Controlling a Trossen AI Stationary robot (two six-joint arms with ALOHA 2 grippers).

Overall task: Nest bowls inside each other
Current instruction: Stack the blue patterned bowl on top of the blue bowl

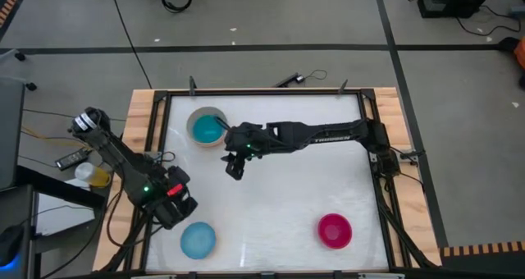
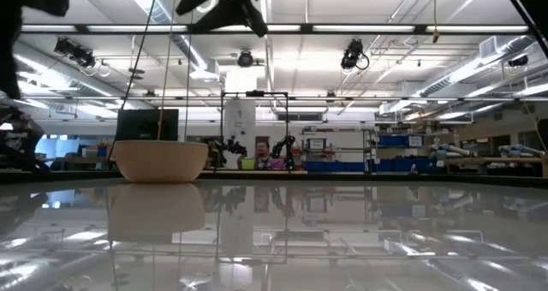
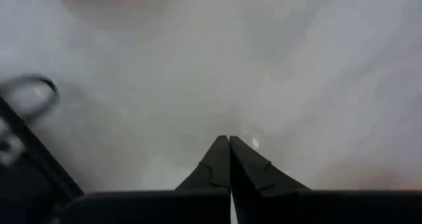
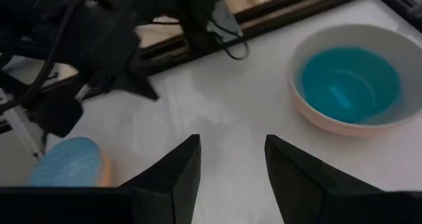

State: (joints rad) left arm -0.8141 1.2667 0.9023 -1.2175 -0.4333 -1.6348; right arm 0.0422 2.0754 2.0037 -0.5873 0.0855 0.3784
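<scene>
A beige-grey bowl [image 1: 194, 115] stands upright on the table at the far left with a cyan bowl [image 1: 207, 130] nested inside it; both also show in the right wrist view, beige-grey bowl [image 4: 310, 112] and cyan bowl [image 4: 349, 82]. A light blue textured bowl [image 1: 198, 240] sits near the front left, and a pale pinkish edge [image 4: 100, 174] shows at its side. A red-magenta bowl [image 1: 335, 230] rests at the front right. My right gripper [image 1: 235, 166] hangs open above the table, just in front of the nested pair. My left gripper [image 3: 229, 145] is shut and holds nothing, just beyond the light blue bowl.
A black frame [image 1: 262, 92] with wooden side boards borders the white table. The left arm [image 1: 123, 160] reaches in over the left board. Bare table lies in the middle [image 1: 287, 197] between the bowls. Cables [image 4: 224, 39] lie along the side rails.
</scene>
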